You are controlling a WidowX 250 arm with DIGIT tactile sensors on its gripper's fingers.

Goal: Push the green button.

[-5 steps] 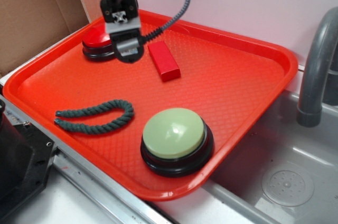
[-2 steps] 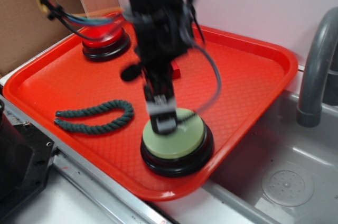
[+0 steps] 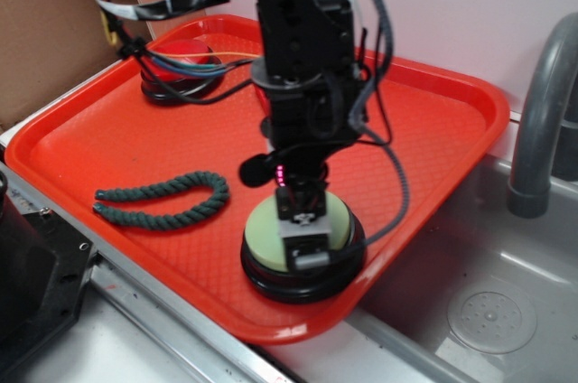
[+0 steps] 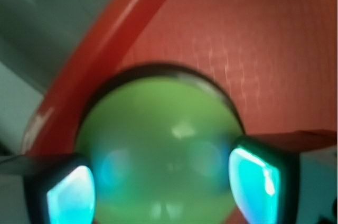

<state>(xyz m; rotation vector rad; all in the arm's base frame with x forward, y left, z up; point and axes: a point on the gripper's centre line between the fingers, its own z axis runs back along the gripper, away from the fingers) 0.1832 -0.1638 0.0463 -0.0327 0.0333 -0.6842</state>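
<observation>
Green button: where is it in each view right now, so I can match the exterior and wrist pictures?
Exterior: green button sits low and centre, near the tray's front edge, partly hidden by the gripper.
Wrist: it fills the lower middle, between the fingertips.
Shared landmark: the red tray rim beside the button.

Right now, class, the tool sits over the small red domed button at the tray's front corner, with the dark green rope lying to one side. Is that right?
Not quite. The tool sits over the large pale-green domed button, as the exterior view shows. The small red domed button is at the red plastic tray's far corner. The dark green rope does lie aside.
</observation>
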